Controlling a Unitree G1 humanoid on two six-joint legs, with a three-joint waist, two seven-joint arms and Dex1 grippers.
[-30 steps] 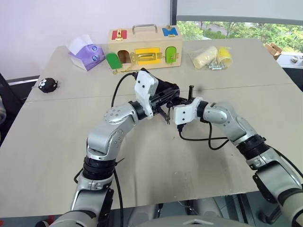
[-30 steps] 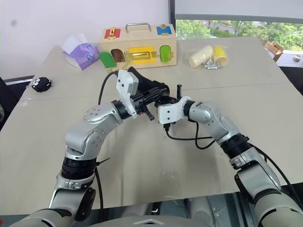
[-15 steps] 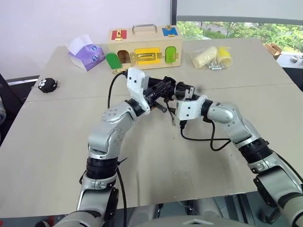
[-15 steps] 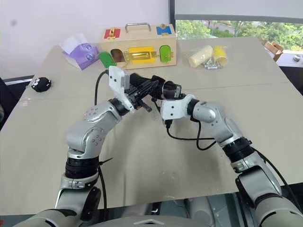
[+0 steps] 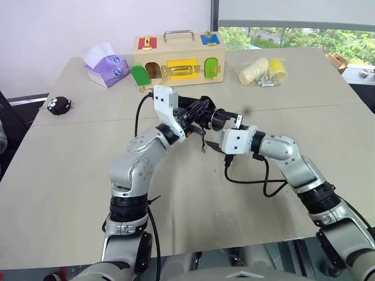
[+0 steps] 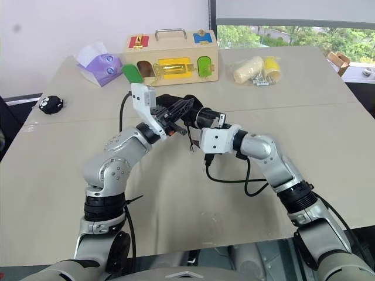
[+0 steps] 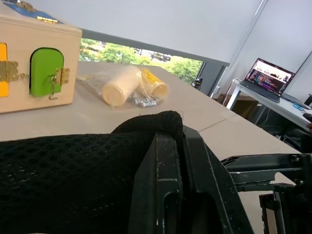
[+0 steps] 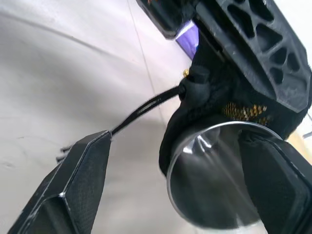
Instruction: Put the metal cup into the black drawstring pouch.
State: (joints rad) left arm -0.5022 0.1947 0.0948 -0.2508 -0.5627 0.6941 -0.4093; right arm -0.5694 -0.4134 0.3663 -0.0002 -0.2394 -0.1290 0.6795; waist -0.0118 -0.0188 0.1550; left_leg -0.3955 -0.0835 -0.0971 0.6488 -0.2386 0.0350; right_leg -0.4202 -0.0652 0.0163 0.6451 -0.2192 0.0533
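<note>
My left gripper point(image 5: 192, 115) is shut on the rim of the black drawstring pouch point(image 5: 198, 109) and holds it above the middle of the table. In the left wrist view its fingers point(image 7: 168, 161) pinch the mesh fabric point(image 7: 73, 170). The metal cup point(image 8: 214, 185) sits partly inside the pouch's mouth point(image 8: 219, 97), with its shiny open end sticking out towards my right gripper point(image 8: 175, 139). That gripper point(image 5: 225, 133) is open. One of its fingers point(image 8: 80, 185) is well clear of the cup. The pouch's cord point(image 5: 203, 143) hangs down.
At the back of the table point(image 5: 70, 193) stand a wooden latch box point(image 5: 179, 58), a purple tissue box point(image 5: 107, 67) and yellow wrapped rolls point(image 5: 261, 70). A black fuzzy toy point(image 5: 58, 105) lies at the far left. A laptop point(image 7: 270, 78) sits on a side desk.
My right gripper has opened and drawn back a little from the pouch, leaving the cup in its mouth. The left wrist has rolled, still holding the pouch.
</note>
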